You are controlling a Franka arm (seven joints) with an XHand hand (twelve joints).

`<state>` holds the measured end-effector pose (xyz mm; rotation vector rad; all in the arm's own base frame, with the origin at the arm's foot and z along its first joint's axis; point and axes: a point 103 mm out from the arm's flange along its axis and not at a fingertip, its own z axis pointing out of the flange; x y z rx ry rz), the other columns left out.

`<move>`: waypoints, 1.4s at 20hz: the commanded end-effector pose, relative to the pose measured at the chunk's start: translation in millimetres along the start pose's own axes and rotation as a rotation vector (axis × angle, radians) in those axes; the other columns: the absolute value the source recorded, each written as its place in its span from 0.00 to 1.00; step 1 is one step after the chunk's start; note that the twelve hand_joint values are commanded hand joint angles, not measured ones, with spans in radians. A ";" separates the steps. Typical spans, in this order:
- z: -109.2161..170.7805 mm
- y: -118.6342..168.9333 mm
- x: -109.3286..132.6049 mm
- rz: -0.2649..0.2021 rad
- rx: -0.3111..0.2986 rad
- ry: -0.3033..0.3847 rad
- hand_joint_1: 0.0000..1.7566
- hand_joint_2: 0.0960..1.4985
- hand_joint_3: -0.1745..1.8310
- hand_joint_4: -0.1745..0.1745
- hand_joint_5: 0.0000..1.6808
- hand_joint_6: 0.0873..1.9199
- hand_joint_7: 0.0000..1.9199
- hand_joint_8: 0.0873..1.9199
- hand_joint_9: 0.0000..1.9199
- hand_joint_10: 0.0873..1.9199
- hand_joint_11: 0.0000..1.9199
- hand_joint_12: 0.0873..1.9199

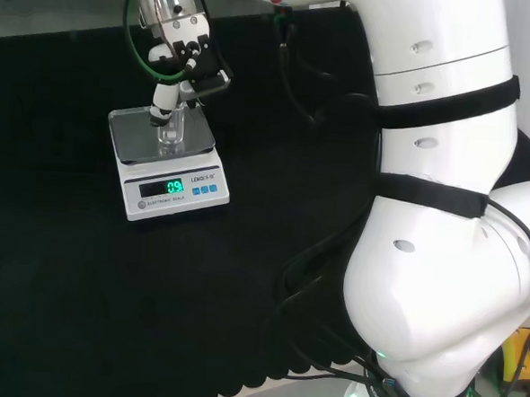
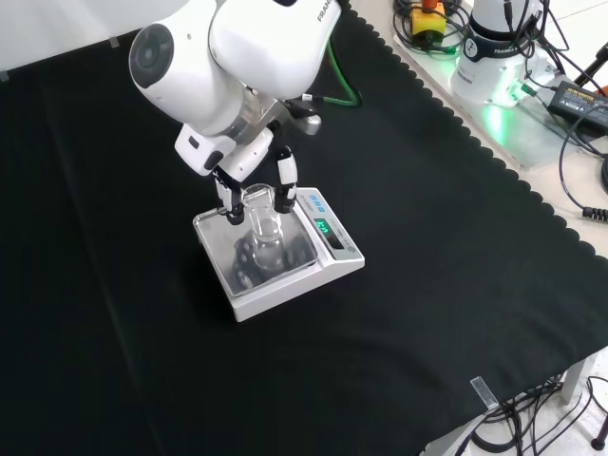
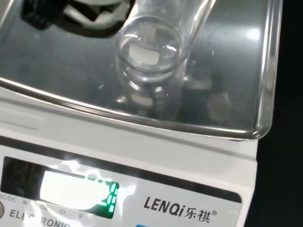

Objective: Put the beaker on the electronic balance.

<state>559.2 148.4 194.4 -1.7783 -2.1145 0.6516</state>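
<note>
A small clear glass beaker [image 1: 170,137] [image 2: 264,233] stands upright on the steel pan [image 2: 228,268] of the white electronic balance [image 1: 177,191] [image 2: 340,258]. The hand [image 1: 166,99] [image 2: 237,157] reaches down over it, its fingers [image 2: 285,177] curled on both sides of the beaker's upper part. The balance's green display [image 1: 165,188] is lit. Up close in the wrist view, the beaker [image 3: 151,47] rests its base on the pan [image 3: 227,71], a finger [image 3: 90,14] beside it, and the display [image 3: 94,194] glows below.
The arm's big white links [image 1: 435,218] take up the right of the head view. A green cable [image 2: 344,90] trails behind the hand. Cables and power boxes [image 2: 532,85] lie beyond the cloth's scalloped edge in the front view.
</note>
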 end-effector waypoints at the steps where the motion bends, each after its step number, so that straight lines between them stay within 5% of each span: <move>1: 1.9 3.3 9.0 -0.014 0.007 -0.014 0.46 0.43 0.36 0.13 0.42 0.00 0.45 0.22 0.64 0.00 0.59 0.44; 6: -8.3 -3.1 15.2 -0.017 -0.010 -0.059 0.37 0.41 0.33 0.20 0.33 0.00 0.29 0.25 0.52 0.00 0.41 0.60; 12: -35.4 -18.7 22.2 -0.017 -0.048 -0.113 0.28 0.39 0.22 0.18 0.22 0.00 0.14 0.30 0.42 0.00 0.36 0.64; 28: -72.3 -52.1 13.8 -0.006 -0.104 -0.079 0.23 0.42 0.18 0.18 0.17 0.00 0.09 0.32 0.38 0.00 0.34 0.65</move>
